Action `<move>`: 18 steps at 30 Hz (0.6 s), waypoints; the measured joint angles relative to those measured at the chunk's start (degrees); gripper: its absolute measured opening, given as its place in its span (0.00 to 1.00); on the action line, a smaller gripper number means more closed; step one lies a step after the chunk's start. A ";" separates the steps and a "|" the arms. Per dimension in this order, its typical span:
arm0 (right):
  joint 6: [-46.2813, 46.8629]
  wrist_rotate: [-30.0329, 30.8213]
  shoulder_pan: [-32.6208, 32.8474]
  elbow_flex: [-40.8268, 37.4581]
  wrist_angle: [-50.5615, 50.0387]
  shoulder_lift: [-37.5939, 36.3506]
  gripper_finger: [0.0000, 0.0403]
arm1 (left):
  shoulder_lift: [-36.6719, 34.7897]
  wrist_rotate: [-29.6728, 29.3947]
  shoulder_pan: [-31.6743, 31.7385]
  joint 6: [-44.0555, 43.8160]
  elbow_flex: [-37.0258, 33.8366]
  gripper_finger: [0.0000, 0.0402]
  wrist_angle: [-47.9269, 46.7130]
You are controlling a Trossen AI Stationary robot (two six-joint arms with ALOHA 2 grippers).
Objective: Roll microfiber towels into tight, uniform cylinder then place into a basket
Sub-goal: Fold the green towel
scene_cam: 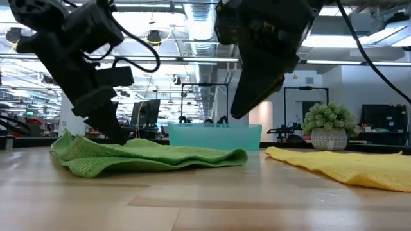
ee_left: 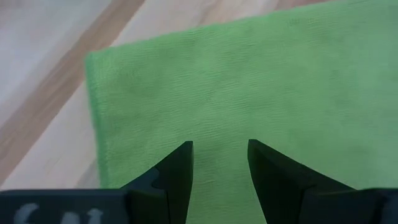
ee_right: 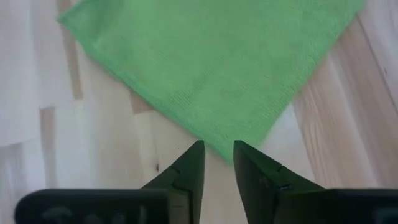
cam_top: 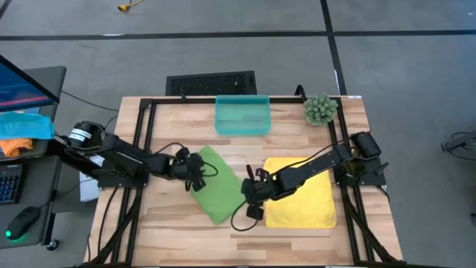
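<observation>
Jaws, high view: left gripper [cam_top: 195,169] and right gripper [cam_top: 250,190] are standing at opposite edges of the green towel [cam_top: 217,186], seemingly for a shared grasp; basket [cam_top: 242,114] is waiting beyond them, yellow towel [cam_top: 301,193] lying under the right arm.
Low view: green towel is lying flat, unrolled; left gripper is touching down at its edge.
Left wrist view: jaws are standing parted over green cloth [ee_left: 249,81], holding nothing.
Right wrist view: jaws are standing slightly parted, empty, just short of the towel corner [ee_right: 239,146].

Light wood table [cam_top: 171,223] with black frame rails. On it: green towel [cam_top: 217,192] flat mid-left, yellow towel [cam_top: 305,195] flat right, teal basket [cam_top: 242,115] at back, small potted plant [cam_top: 320,109] back right.
</observation>
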 joint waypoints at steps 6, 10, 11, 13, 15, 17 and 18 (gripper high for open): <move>0.11 0.02 0.14 -0.02 -1.44 -0.60 0.21 | 0.56 2.74 2.88 1.53 -1.76 0.36 3.84; 0.13 1.14 0.15 -0.02 -1.57 -0.85 0.18 | 3.45 3.83 3.91 3.21 -2.24 0.36 9.07; 0.13 1.29 0.18 -0.02 -1.98 -0.85 0.18 | 4.29 3.82 4.24 3.41 -2.18 0.36 10.35; 0.15 1.29 0.23 -0.02 -2.45 -0.85 0.17 | 6.47 3.48 4.97 3.45 -2.02 0.36 13.58; 0.16 1.29 0.25 -0.02 -2.95 -0.85 0.16 | 8.84 3.23 5.68 3.86 -1.96 0.36 16.93; 0.14 1.31 0.23 -0.02 -2.94 -0.85 0.16 | 11.16 3.16 6.21 5.50 -1.75 0.36 20.24; 0.16 1.31 0.21 -0.02 -2.92 -0.85 0.16 | 12.03 3.23 6.46 6.70 -1.53 0.36 21.73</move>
